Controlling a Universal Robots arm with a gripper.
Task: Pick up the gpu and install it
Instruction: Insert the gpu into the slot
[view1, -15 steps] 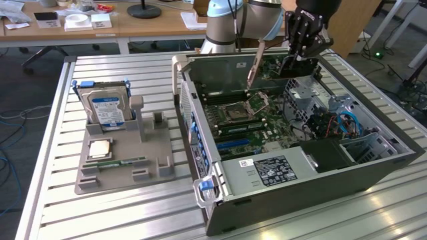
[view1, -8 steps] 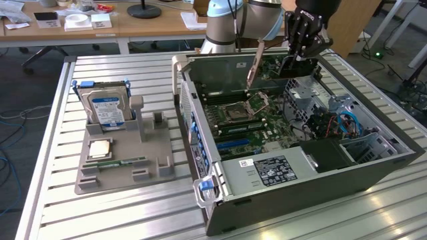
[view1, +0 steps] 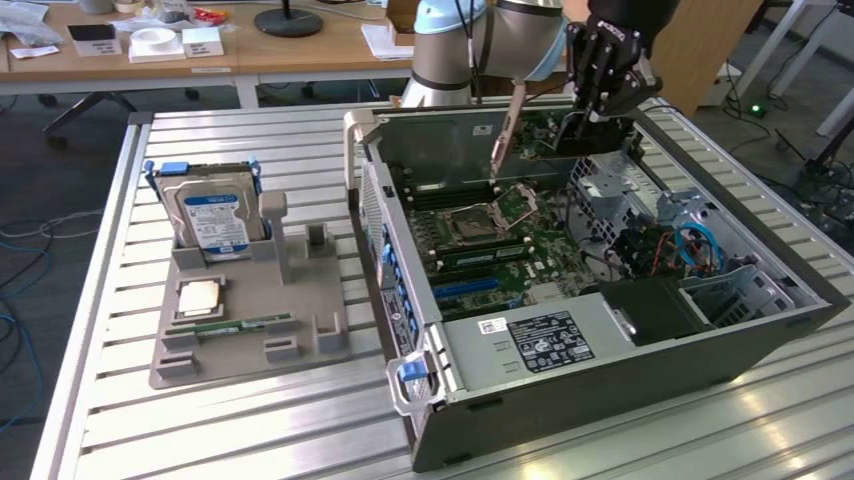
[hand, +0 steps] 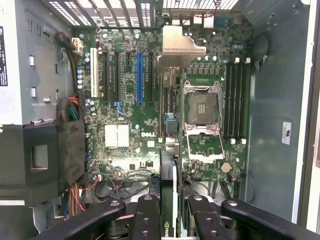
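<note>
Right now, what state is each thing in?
gripper: shut on the gpu.
gpu: held edge-on above the motherboard.
computer case: on its side, open.
CPU socket: cover open.
hard drive: upright in the grey holder.
memory stick: lying flat in the holder.

My pincer (hand: 172, 207) is black, gpu (hand: 168, 172) dark, board (hand: 150, 131) green with one blue slot (hand: 139, 77), bench (view1: 267, 430) ribbed silver.

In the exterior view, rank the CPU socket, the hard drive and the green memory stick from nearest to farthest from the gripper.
Measured from the gripper, which is above the far end of the case:
1. CPU socket, inside the case on the motherboard.
2. Hard drive, upright at the far end of the gray holder, on the exterior view's left.
3. Memory stick, lying flat nearer the holder's near end.
</note>
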